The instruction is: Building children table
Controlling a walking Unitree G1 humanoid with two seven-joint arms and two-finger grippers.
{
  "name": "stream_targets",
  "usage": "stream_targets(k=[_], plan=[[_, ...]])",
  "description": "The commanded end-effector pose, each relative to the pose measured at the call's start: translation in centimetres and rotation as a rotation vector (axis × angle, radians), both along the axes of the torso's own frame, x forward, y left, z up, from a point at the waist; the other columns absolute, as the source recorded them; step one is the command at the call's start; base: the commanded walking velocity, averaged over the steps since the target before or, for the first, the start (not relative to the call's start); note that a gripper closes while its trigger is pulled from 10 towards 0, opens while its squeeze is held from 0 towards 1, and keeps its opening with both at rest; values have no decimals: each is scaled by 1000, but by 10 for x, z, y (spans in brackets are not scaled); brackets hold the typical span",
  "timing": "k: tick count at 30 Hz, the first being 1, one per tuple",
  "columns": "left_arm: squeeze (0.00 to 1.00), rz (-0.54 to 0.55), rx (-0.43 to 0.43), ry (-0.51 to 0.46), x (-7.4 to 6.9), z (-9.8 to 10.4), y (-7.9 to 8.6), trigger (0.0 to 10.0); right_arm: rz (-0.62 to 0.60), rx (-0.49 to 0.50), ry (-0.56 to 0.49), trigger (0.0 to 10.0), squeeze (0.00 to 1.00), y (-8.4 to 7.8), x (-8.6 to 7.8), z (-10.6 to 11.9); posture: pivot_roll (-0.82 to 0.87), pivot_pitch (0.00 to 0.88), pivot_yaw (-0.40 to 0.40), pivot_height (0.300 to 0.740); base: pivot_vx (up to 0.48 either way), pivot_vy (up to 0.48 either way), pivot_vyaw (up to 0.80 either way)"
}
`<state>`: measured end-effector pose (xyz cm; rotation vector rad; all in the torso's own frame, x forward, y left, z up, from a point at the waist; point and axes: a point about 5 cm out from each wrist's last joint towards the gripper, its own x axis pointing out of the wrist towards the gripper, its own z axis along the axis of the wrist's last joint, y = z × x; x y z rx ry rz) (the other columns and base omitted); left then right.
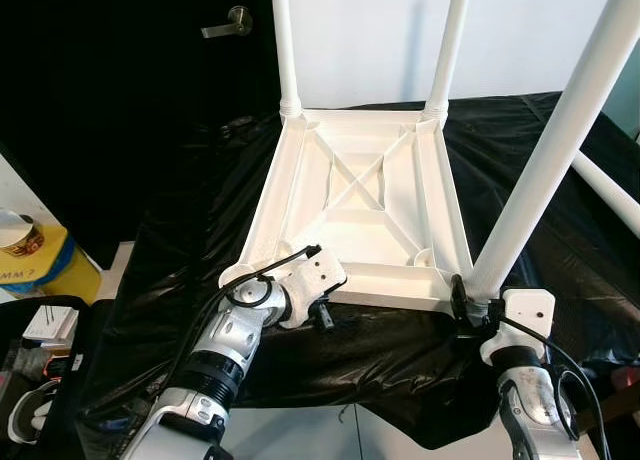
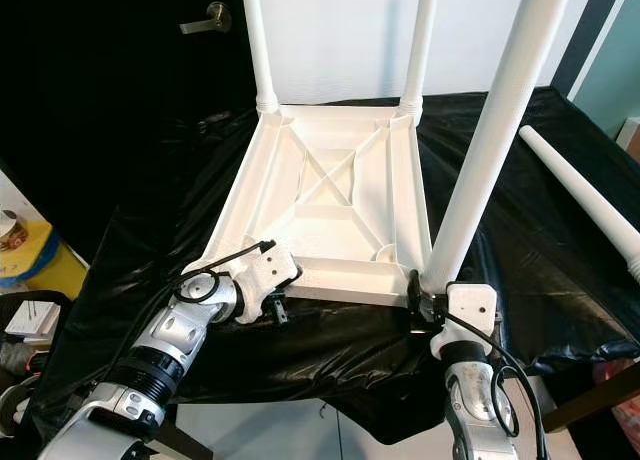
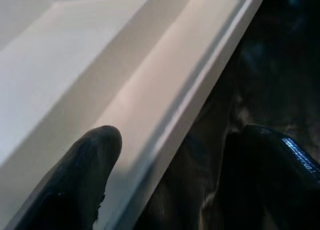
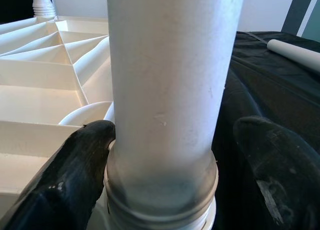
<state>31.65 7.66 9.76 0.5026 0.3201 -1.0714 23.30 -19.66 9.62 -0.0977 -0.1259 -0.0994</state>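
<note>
A white children's table top [image 1: 268, 205] lies upside down on a black cloth. Two legs [image 1: 283, 40] stand in its far corners. A third leg [image 1: 545, 160] stands in the near right corner. The near left corner socket [image 1: 240, 273] holds nothing. A fourth leg [image 2: 580, 185] lies loose on the cloth at the right. My left gripper [image 1: 325, 315] is open astride the near rim, one finger [image 3: 90, 165] inside the frame and the other outside. My right gripper [image 2: 420, 300] is open around the base of the near right leg [image 4: 170, 65], with one finger [image 4: 80, 165] touching it.
The black cloth [image 1: 180, 260] hangs over the front edge of the work surface just ahead of me. A yellow container [image 1: 40, 265] and small clutter sit on the floor at my left. A dark door with a lever handle [image 1: 228, 22] stands behind.
</note>
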Motion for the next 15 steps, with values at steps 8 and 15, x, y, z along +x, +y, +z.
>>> stream_targets(k=[8,15], plan=[[0,413,-6,-88,24,4,26,0,-9,1,-5,10000,0,-1,-2,0,-213,2,57,740,0,0,0],[0,450,-23,-98,27,8,29,0,-7,1,-4,10000,0,-1,-1,0,-208,4,55,740,0,0,0]])
